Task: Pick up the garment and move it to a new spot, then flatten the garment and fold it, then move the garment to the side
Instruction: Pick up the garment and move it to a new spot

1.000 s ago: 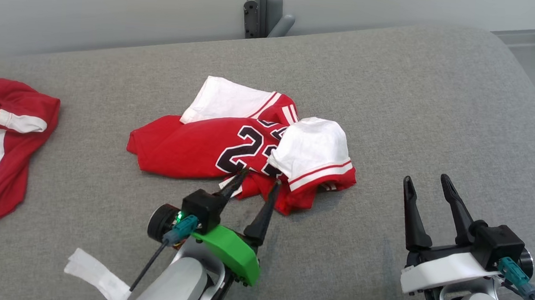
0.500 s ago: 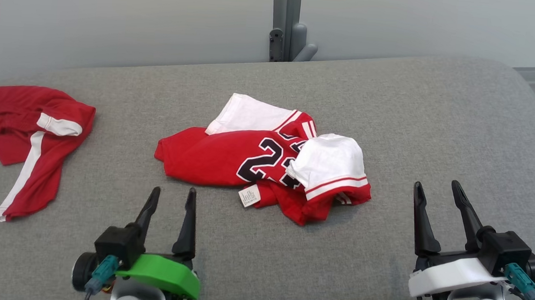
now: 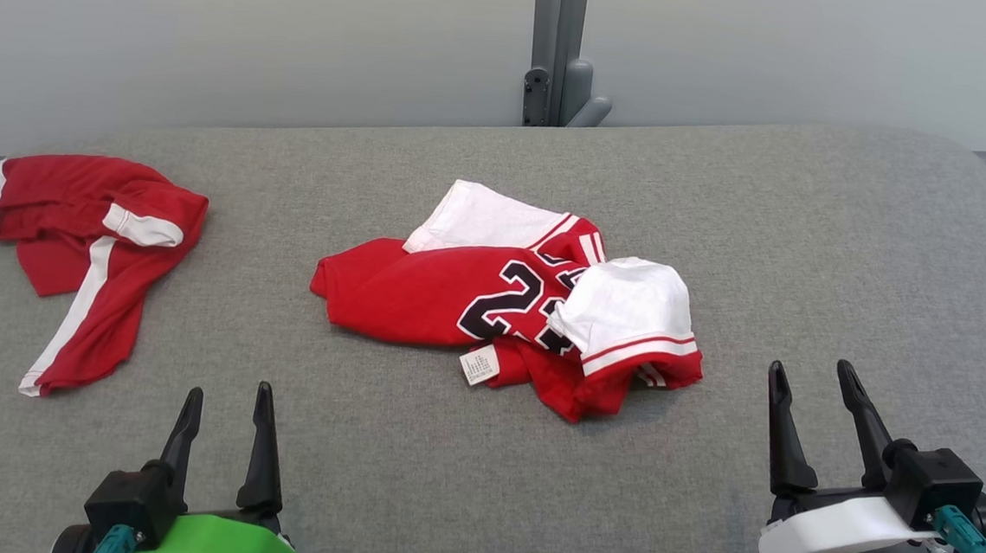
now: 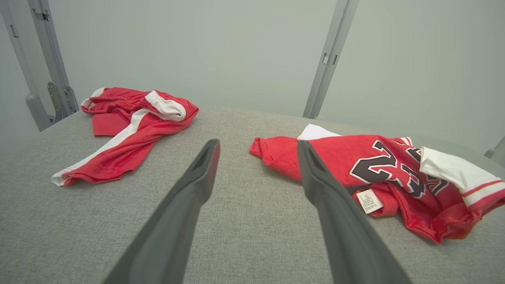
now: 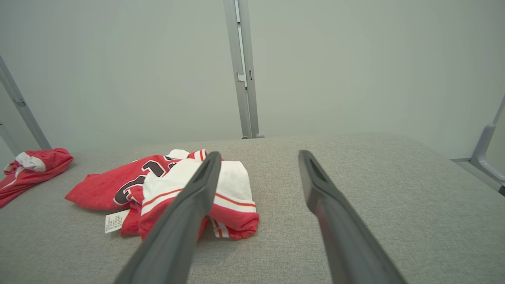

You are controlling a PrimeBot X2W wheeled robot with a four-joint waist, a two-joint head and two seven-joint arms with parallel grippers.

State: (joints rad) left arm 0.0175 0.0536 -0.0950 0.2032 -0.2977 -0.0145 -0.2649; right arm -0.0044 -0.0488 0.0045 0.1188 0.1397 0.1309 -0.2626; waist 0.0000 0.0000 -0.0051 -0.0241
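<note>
Lying crumpled on a grey fabric cushion [image 3: 807, 246], the red-and-white numbered jersey [image 3: 422, 293] looks light and limp; an outer red edge likely grips best. Left gripper [image 3: 228, 392] and right gripper [image 3: 809, 368] stand spread, empty.

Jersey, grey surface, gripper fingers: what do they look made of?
Jersey: thin soft knit, matte, likely polyester; it crumples loosely, numerals look printed. Grey surface: woven upholstery-type fabric, matte; weave visible up close. Left gripper and right gripper: fingers look dark matte plastic; smooth, faint sheen.
</note>
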